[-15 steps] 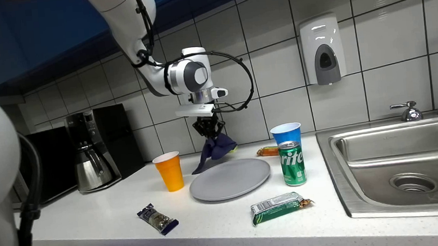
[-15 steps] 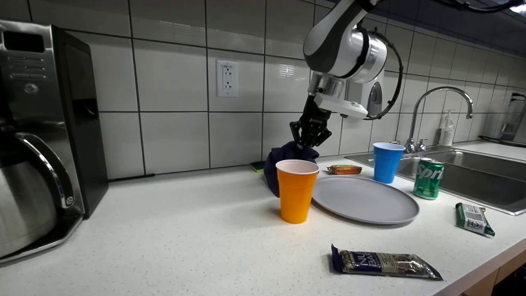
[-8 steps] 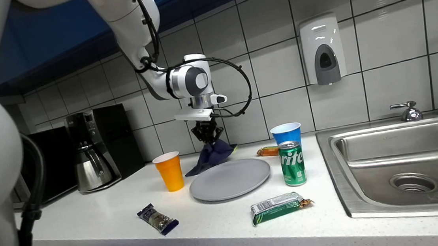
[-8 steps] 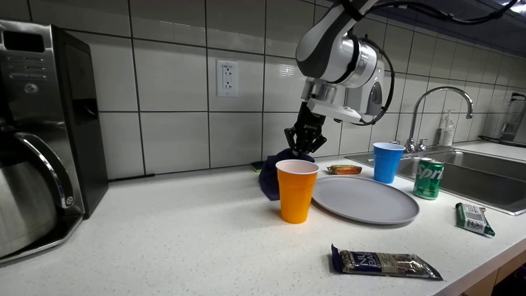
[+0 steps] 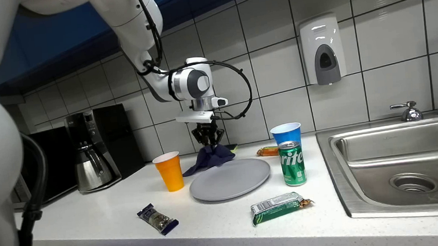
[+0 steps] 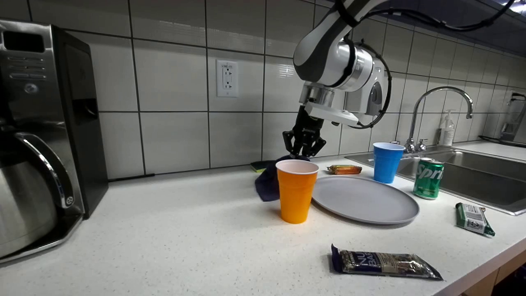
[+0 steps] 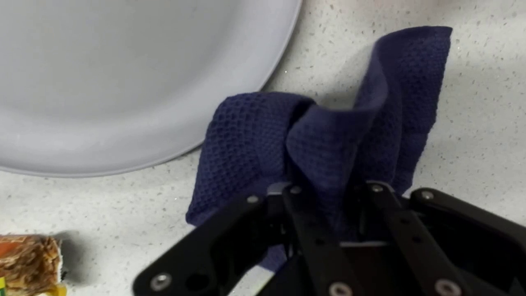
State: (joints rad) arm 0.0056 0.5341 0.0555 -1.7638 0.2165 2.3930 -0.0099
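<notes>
A dark blue textured cloth (image 5: 211, 159) lies crumpled on the white counter, against the rear rim of the grey plate (image 5: 230, 180). My gripper (image 5: 211, 143) points straight down just over it in both exterior views. In the wrist view the gripper (image 7: 332, 190) has its fingers (image 7: 302, 213) apart, and a raised fold of the cloth (image 7: 242, 139) stands between them with dark gaps at either side. The fingertips' lower ends are sunk in shadow and cloth. From an exterior view, the orange cup (image 6: 296, 199) covers part of the cloth (image 6: 267, 186).
Beside the plate stand a blue cup (image 5: 284, 134) and a green Sprite can (image 5: 293, 168). An orange-wrapped snack (image 6: 344, 169) and a sponge (image 6: 258, 166) lie near the wall. Nearer the front are a nut bar (image 6: 384, 263) and a green-wrapped bar (image 5: 276, 208). A sink (image 5: 337, 184) borders the counter.
The gripper has come down and the cloth has sunk with it, from hanging to lying slack on the counter. More of the sponge shows behind it. The jaws stand slightly wider.
</notes>
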